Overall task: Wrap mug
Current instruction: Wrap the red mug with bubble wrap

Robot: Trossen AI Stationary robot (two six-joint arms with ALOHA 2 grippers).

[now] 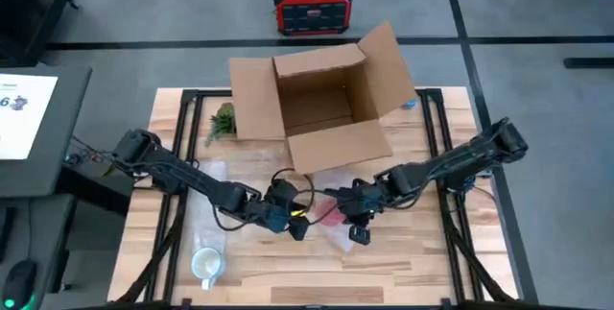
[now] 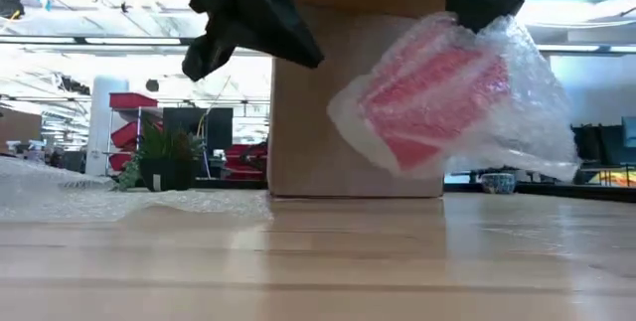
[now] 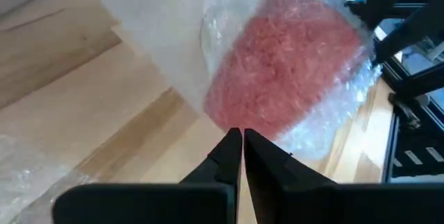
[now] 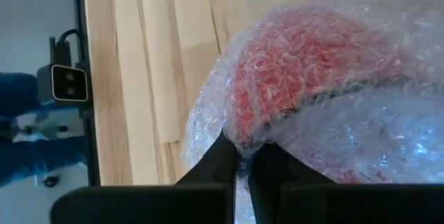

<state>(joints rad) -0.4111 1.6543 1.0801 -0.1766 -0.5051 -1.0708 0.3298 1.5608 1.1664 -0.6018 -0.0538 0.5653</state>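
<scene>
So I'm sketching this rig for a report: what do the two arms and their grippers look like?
Both arms are dark, nearly black, built of slim jointed segments with bulkier housings at the joints. Black cables loop beside the left gripper, which shows a small yellow mark. The right gripper is a blocky dark piece. In the wrist views each gripper has two narrow, tapering dark fingers on a wide flat bar.

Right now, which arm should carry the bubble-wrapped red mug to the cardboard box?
Right, probably. The right gripper is shut on the bubble-wrapped red mug, holding it clear of the wooden table. The left gripper is shut just beside the wrap, holding nothing. The open cardboard box stands just behind.
</scene>
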